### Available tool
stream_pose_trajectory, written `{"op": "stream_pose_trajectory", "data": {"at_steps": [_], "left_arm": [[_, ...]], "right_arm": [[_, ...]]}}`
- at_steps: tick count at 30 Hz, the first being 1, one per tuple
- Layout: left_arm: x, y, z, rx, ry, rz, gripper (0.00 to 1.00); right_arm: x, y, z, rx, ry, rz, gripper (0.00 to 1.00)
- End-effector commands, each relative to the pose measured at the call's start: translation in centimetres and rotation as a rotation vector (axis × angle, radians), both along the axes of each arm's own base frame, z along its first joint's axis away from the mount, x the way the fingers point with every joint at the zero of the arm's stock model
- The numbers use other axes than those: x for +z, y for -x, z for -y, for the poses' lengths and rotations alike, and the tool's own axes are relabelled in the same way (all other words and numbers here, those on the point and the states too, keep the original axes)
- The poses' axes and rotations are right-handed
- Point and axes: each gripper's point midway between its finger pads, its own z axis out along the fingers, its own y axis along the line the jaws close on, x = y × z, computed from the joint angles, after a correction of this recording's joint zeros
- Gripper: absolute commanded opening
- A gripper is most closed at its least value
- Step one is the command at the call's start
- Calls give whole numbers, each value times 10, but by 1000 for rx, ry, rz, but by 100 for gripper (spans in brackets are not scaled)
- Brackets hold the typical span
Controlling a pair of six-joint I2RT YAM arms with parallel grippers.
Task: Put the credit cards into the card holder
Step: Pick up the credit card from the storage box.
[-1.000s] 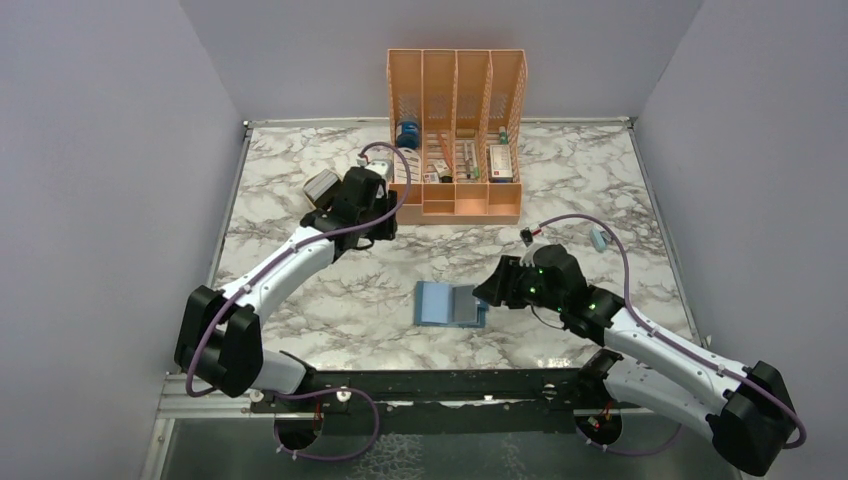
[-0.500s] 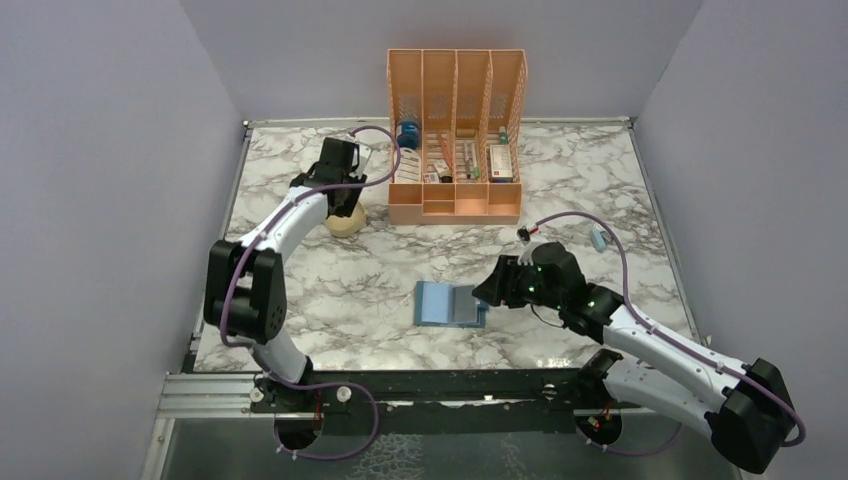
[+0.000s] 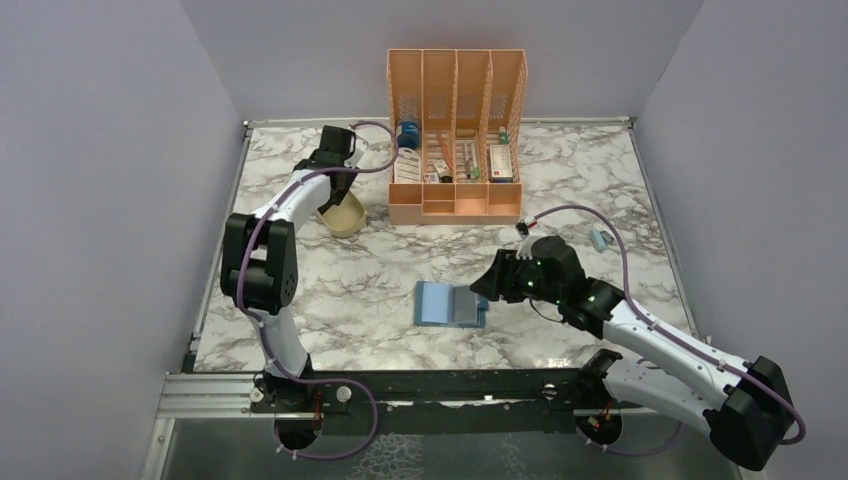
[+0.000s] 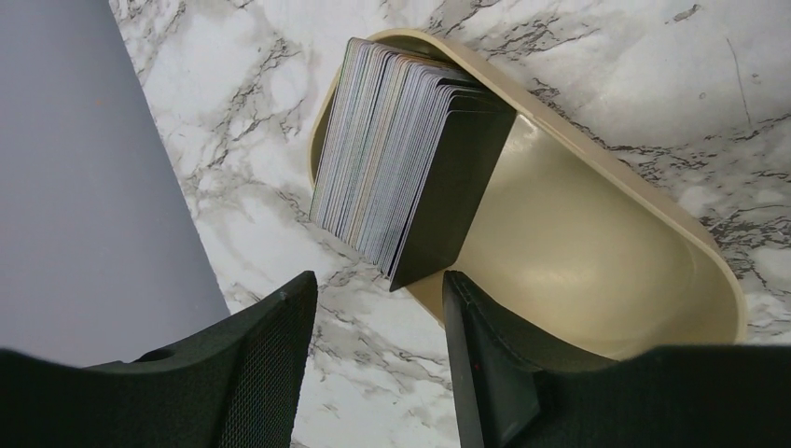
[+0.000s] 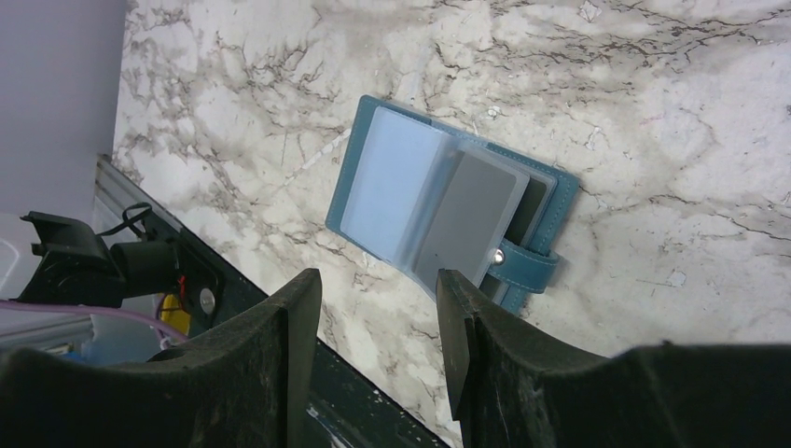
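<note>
From above, the left hand [image 3: 334, 188] hangs over the tray [image 3: 352, 224] far left on the desk [image 3: 590, 170]; the card holder [image 3: 448, 304] lies open beside the right hand [image 3: 484, 291]. Left wrist: hand released, empty, credit cards [image 4: 410, 177] stacked on edge just ahead. Right wrist: hand released above the holder.

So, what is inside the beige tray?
A stack of cards leans at one end of the tray. Only the dark front card shows its face; it covers the others, which show just edges.
</note>
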Motion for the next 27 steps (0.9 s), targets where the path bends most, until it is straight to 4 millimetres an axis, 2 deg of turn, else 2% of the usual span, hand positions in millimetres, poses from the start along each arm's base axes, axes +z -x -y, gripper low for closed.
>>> {"op": "stream_pose_trajectory", "data": {"at_steps": [1, 15, 27], "left_arm": [[5, -16, -6, -14, -63, 30, 55], [-24, -29, -14, -2, -137, -25, 50], [-13, -35, -18, 10, -183, -4, 40]], "right_arm": [[8, 0, -5, 10, -17, -9, 49], [6, -2, -9, 16, -16, -22, 49], [2, -4, -13, 25, -14, -28, 49]]}}
